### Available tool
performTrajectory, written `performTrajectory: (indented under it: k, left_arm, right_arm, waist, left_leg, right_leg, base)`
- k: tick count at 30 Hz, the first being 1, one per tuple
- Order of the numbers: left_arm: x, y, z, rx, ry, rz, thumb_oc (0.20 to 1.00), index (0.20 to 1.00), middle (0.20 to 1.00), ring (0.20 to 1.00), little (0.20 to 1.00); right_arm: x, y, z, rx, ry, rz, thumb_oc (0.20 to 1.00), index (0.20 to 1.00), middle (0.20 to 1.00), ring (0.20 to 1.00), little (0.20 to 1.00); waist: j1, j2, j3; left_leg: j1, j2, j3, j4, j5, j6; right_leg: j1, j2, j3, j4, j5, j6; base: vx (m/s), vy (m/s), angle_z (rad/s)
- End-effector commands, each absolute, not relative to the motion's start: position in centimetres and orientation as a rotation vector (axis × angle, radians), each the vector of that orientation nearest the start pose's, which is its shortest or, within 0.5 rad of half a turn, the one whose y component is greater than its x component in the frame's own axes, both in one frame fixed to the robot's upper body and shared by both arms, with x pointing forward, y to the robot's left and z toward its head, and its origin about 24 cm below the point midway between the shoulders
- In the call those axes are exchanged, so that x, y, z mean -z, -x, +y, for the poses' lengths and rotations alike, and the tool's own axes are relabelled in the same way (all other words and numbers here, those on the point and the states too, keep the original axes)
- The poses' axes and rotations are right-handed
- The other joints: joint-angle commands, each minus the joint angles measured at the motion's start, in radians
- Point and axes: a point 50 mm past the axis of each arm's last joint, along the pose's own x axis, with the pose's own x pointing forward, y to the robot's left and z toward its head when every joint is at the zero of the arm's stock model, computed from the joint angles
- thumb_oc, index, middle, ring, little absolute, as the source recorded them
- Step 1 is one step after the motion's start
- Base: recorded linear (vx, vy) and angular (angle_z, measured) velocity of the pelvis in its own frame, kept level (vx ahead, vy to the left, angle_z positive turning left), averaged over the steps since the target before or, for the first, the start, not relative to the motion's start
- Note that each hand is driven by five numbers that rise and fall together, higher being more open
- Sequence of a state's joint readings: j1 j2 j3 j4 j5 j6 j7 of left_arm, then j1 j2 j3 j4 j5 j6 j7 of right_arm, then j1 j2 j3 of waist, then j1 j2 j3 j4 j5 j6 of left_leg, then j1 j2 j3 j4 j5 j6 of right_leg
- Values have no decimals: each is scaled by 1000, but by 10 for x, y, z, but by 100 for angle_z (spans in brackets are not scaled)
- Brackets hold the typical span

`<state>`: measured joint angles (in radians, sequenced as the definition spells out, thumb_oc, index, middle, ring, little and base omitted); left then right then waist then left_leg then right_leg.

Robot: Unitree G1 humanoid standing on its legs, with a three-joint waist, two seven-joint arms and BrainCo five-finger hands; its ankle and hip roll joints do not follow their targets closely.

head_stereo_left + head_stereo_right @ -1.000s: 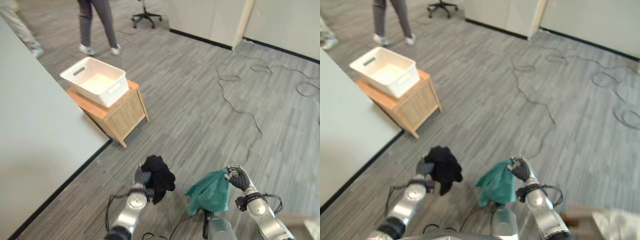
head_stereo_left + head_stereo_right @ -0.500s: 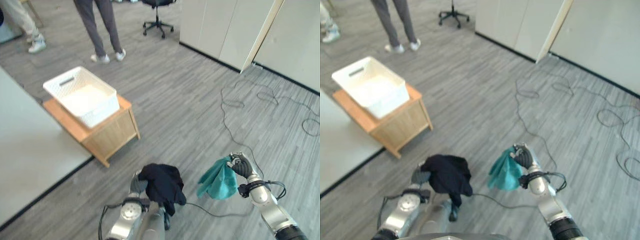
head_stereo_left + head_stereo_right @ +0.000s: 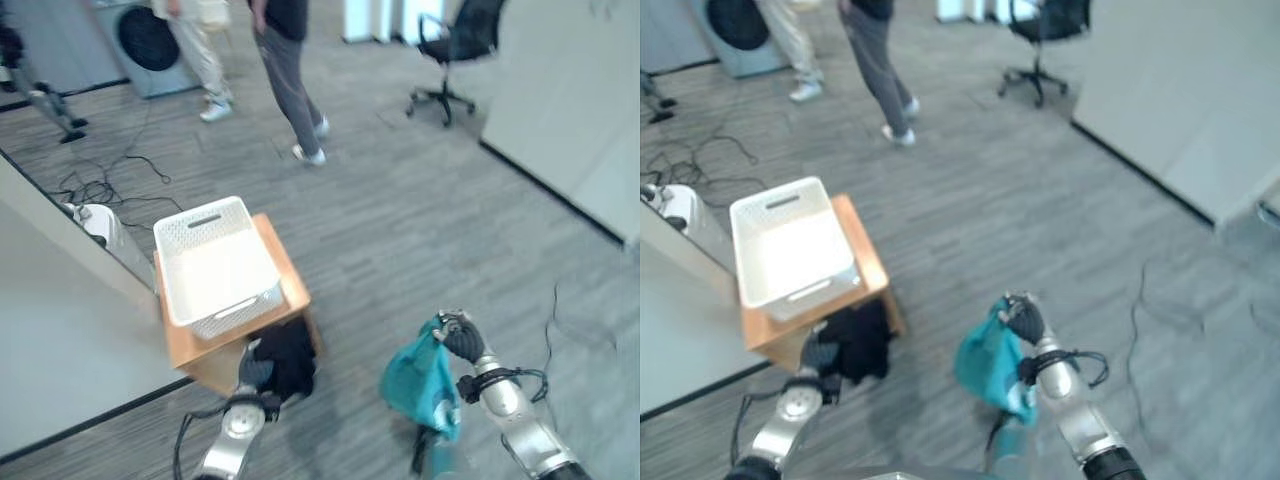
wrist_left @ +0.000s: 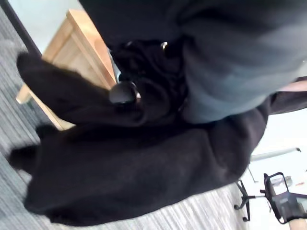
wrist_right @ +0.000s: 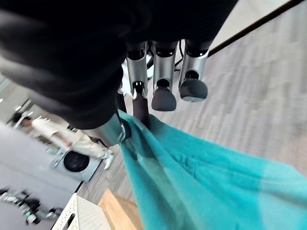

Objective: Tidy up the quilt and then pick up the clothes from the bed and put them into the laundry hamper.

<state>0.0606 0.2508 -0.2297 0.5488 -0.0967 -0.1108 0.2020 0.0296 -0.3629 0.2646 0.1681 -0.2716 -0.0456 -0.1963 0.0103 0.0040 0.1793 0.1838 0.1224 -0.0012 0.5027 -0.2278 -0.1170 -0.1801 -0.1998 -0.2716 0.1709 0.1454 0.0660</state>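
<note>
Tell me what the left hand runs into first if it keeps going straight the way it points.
Most likely the wooden side table, with the white hamper on top. The left hand holds the black garment right before the table; depth is uncertain.

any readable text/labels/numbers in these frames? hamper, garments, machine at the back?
None can be read.
White hamper: no label showing.
Black garment in the left hand: no print showing.
Teal garment in the right hand: no print showing.
Washing machine at the back: any markings too small to read.
</note>
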Motion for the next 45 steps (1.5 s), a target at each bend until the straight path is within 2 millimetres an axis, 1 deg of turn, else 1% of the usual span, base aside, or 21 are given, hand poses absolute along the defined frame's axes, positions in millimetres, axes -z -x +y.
performTrajectory:
  k: [1, 2, 4, 5, 6, 7, 8, 9, 10, 14, 17, 18, 21, 24, 26, 28, 30, 32, 36, 41, 45]
  left_arm:
    - [41, -224, 187, -53, -207, 280, 200, 200, 200, 200, 200]
    - [38, -222, 187, -47, -189, 262, 200, 200, 200, 200, 200]
    - [37, -220, 185, -37, -188, 255, 200, 200, 200, 200, 200]
    - [38, -217, 183, -19, -191, 256, 200, 200, 200, 200, 200]
    - [38, -217, 183, -20, -191, 256, 200, 200, 200, 200, 200]
    - [34, -221, 181, -9, -218, 242, 200, 200, 200, 200, 200]
    - [32, -224, 180, -1, -221, 236, 200, 200, 200, 200, 200]
    - [32, -224, 180, 0, -221, 238, 200, 200, 200, 200, 200]
    - [35, -223, 176, 15, -222, 253, 200, 200, 200, 200, 200]
    - [31, -231, 178, -2, -249, 235, 200, 200, 200, 200, 200]
    - [38, -220, 183, 11, -289, 261, 200, 200, 200, 200, 200]
    - [38, -220, 183, 10, -289, 261, 200, 200, 200, 200, 200]
    - [38, -221, 190, 1, -354, 257, 200, 200, 200, 200, 200]
    - [37, -217, 204, -13, -345, 270, 200, 200, 200, 200, 200]
    - [35, -218, 207, -20, -333, 265, 200, 200, 200, 200, 200]
    - [35, -216, 209, -31, -310, 273, 200, 200, 200, 200, 200]
    - [35, -216, 210, -31, -310, 273, 200, 200, 200, 200, 200]
    - [34, -212, 216, -18, -363, 284, 200, 200, 200, 200, 200]
    - [38, -207, 216, 1, -377, 310, 200, 200, 200, 200, 200]
    - [43, -193, 222, -12, -385, 349, 200, 200, 200, 200, 200]
    - [31, -201, 226, -25, -418, 298, 200, 200, 200, 200, 200]
  right_arm:
    - [-57, -268, -181, -33, 626, -163, 200, 200, 200, 200, 200]
    - [-67, -274, -180, -43, 640, -201, 200, 200, 200, 200, 200]
    - [-76, -282, -173, -86, 654, -240, 200, 200, 200, 200, 200]
    - [-81, -285, -168, -104, 661, -271, 200, 200, 200, 200, 200]
    - [-81, -285, -168, -105, 660, -271, 200, 200, 200, 200, 200]
    - [-97, -292, -163, -106, 681, -348, 200, 200, 200, 200, 200]
    - [-105, -291, -159, -106, 669, -386, 200, 200, 200, 200, 200]
    - [-105, -291, -159, -106, 669, -385, 200, 200, 200, 200, 200]
    - [-109, -291, -146, -148, 676, -421, 200, 200, 200, 200, 200]
    - [-115, -285, -133, -212, 634, -463, 200, 200, 200, 200, 200]
    - [-110, -281, -130, -278, 649, -449, 200, 200, 200, 200, 200]
    - [-110, -281, -130, -278, 649, -450, 200, 200, 200, 200, 200]
    - [-99, -280, -145, -236, 740, -394, 200, 200, 200, 200, 200]
    - [-100, -277, -141, -270, 634, -386, 200, 200, 200, 200, 200]
    - [-101, -279, -146, -244, 623, -385, 200, 200, 200, 200, 200]
    - [-101, -278, -151, -219, 599, -381, 200, 200, 200, 200, 200]
    - [-101, -278, -151, -219, 598, -382, 200, 200, 200, 200, 200]
    - [-105, -275, -159, -177, 591, -389, 200, 200, 200, 200, 200]
    - [-109, -278, -169, -128, 615, -392, 200, 200, 200, 200, 200]
    - [-111, -282, -165, -123, 614, -393, 200, 200, 200, 200, 200]
    - [-104, -281, -168, -86, 607, -369, 200, 200, 200, 200, 200]
  waist:
    - [35, -27, 29]
    - [67, -48, 51]
    - [124, -54, 36]
    - [149, -53, 9]
    - [151, -59, 10]
    - [159, -50, -8]
    - [157, -46, -23]
    - [156, -46, -21]
    - [170, -48, -18]
    - [121, -29, -1]
    - [94, -37, -16]
    - [92, -36, -19]
    - [68, -60, -15]
    - [93, -77, -21]
    - [90, -71, -27]
    - [82, -62, -21]
    - [80, -64, -24]
    - [77, -46, -34]
    - [80, -27, -54]
    - [102, -31, -72]
    - [72, -50, -44]
  left_leg:
    - [-148, 109, -1, 196, 371, 13]
    - [-247, 104, 40, 266, 309, 35]
    - [-372, 43, 169, 78, 212, 42]
    - [-396, -3, 326, -146, 208, 73]
    - [-386, -10, 332, -162, 215, 75]
    - [-365, -10, 523, -310, 224, 65]
    - [-288, -3, 605, -390, 211, 91]
    - [-278, -13, 606, -408, 215, 97]
    - [-204, -96, 564, -434, 144, 179]
    - [-153, -98, 437, -485, 172, 203]
    - [-107, -110, 214, -539, 185, 162]
    - [-111, -108, 213, -540, 189, 161]
    - [-98, -93, 56, -518, 154, 122]
    - [-117, -62, -18, -421, 123, 62]
    - [-133, -47, -3, -393, 134, 44]
    - [-201, 28, 199, -292, 178, 35]
    - [-207, 26, 197, -293, 182, 36]
    - [-259, 55, 430, -317, 207, 29]
    - [-285, 62, 582, -421, 298, 26]
    - [-240, 2, 558, -531, 305, 66]
    - [-143, -69, 524, -590, 239, 129]
  right_leg:
    - [155, -10, -27, -185, -57, 64]
    - [245, 26, -25, -224, -104, 38]
    - [339, 56, -44, -258, -171, 53]
    - [382, 83, -71, -254, -209, 59]
    - [383, 76, -69, -254, -210, 62]
    - [422, 128, -110, -209, -263, 70]
    - [406, 128, -172, -104, -248, 97]
    - [402, 120, -172, -87, -254, 104]
    - [346, 61, -213, 210, -127, 196]
    - [146, 21, -128, 512, -62, 196]
    - [117, -1, 45, 96, -143, 132]
    - [118, 3, 42, 85, -134, 130]
    - [125, 28, 290, -188, -121, 146]
    - [194, 12, 184, -214, -88, 142]
    - [235, 9, 110, -236, -101, 135]
    - [315, 1, -35, -258, -140, 113]
    - [310, -1, -36, -258, -137, 112]
    - [377, 25, -154, -258, -203, 96]
    - [417, 49, -253, -258, -235, 90]
    - [447, 50, -278, -171, -242, 100]
    - [322, -72, -227, 235, -83, 190]
  base:
    - [911, -772, -7]
    - [808, -354, -83]
    - [1030, -266, -46]
    - [613, -42, -18]
    - [814, -119, -16]
    - [653, -99, -22]
    - [645, -77, -8]
    - [628, 125, 21]
    - [393, 145, 45]
    - [421, -118, 172]
    - [478, -416, 271]
    - [326, -320, 260]
    - [394, -465, 234]
    - [302, -462, 235]
    - [191, -241, 183]
    - [73, -212, 148]
    - [50, -131, 125]
    - [233, -193, 83]
    - [184, -15, 103]
    - [388, 127, 53]
    - [315, 177, 54]
